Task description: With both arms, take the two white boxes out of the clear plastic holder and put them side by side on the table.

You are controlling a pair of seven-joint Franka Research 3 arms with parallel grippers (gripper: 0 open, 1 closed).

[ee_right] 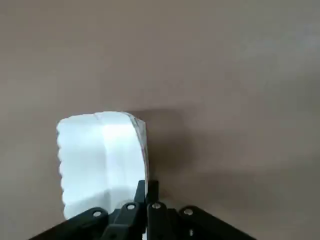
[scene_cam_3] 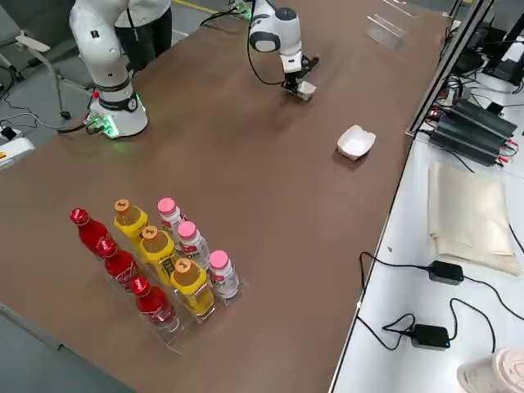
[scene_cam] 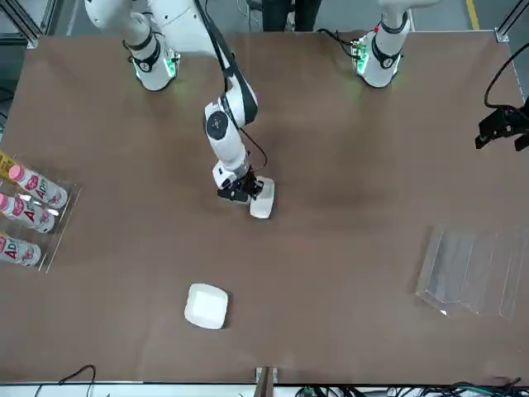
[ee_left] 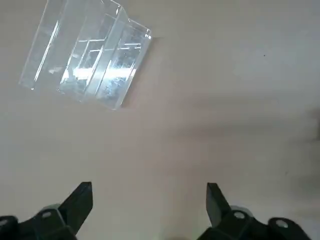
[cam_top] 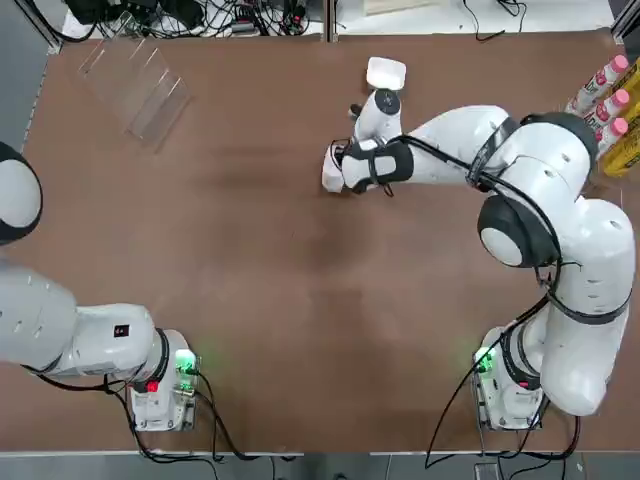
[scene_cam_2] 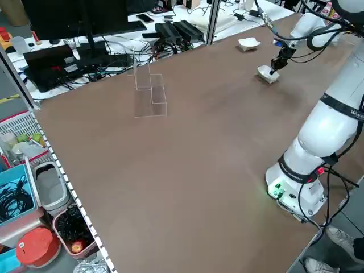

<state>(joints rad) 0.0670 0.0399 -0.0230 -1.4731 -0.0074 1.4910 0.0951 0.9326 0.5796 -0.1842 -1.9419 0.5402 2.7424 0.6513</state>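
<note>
A: Where are the boxes, please?
B: One white box (scene_cam: 206,306) rests in the lower middle of the front view, on the tabletop (scene_cam: 347,165). The other box (scene_cam: 263,200) is above it in the frame, near the centre, at the right gripper (ee_right: 147,190).
A: And how are the fingers?
B: In the right wrist view, lower middle, they are pressed together on this box's thin edge. The left gripper (ee_left: 150,200) is over the tabletop, its fingers wide apart, with nothing between.
A: Is such a box heavy?
B: I think it is light, with a thin and rather stiff wall. Too strong a squeeze could bend it, and a smooth surface may slip or turn.
A: So where should one take it?
B: By the wall, I would say, near the middle of a side, and not by a corner.
A: And the clear holder (scene_cam: 471,281)?
B: At the right of the front view, without any box. It is probably stiff, but could crack.
</note>
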